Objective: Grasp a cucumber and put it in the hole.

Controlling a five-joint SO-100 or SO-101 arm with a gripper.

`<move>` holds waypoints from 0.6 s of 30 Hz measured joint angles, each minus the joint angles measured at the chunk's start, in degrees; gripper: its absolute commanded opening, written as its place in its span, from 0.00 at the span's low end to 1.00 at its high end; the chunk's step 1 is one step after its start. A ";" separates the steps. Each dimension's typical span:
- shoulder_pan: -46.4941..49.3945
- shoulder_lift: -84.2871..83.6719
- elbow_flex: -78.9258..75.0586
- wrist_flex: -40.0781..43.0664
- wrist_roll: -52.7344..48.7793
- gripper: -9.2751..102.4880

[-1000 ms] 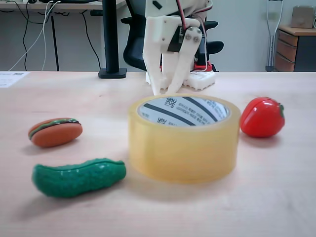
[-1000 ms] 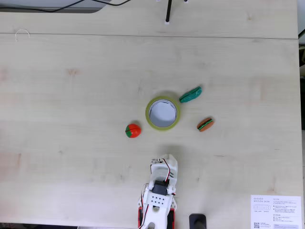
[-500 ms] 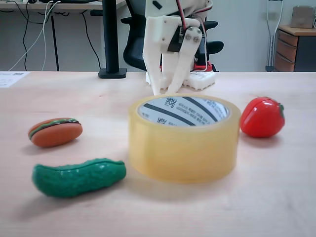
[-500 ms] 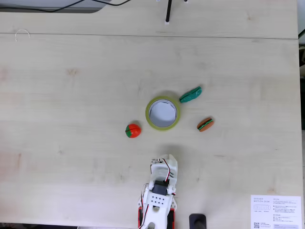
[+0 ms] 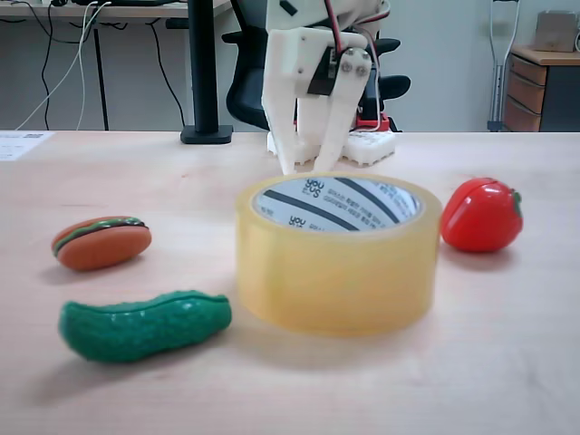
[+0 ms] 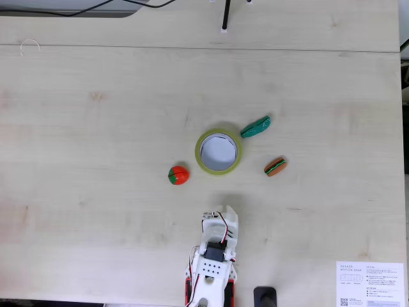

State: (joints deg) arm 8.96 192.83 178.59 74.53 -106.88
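The dark green bumpy cucumber [image 5: 145, 324] [image 6: 255, 126] lies flat on the wooden table, just beside the yellowish tape roll [image 5: 335, 276] [image 6: 199, 158] with a small gap between them. The hole [image 5: 335, 204] [image 6: 218, 151] in the roll faces up and has nothing in it. My white gripper [image 5: 304, 167] [image 6: 221, 210] hangs behind the roll in the low fixed view, fingers pointing down, tips a little apart and holding nothing. It is well away from the cucumber, on the opposite side of the roll.
An orange-brown toy burger [image 5: 101, 242] [image 6: 275, 167] lies near the cucumber. A red toy tomato [image 5: 480, 216] [image 6: 178, 175] sits on the roll's other side. A black pole base [image 5: 206, 134] stands at the table's far edge, and a printed sheet [image 6: 369, 283] lies beside my base.
The gripper's moving finger has swung slightly outward, widening the gap at the tips. The cucumber, roll, burger and tomato have not moved.
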 measured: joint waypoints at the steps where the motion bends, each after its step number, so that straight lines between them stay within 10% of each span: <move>1: 0.00 0.00 0.00 0.00 0.00 0.12; 18: 0.00 0.00 0.00 -6.24 2.11 0.14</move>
State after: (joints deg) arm 8.96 192.83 178.59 68.29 -104.77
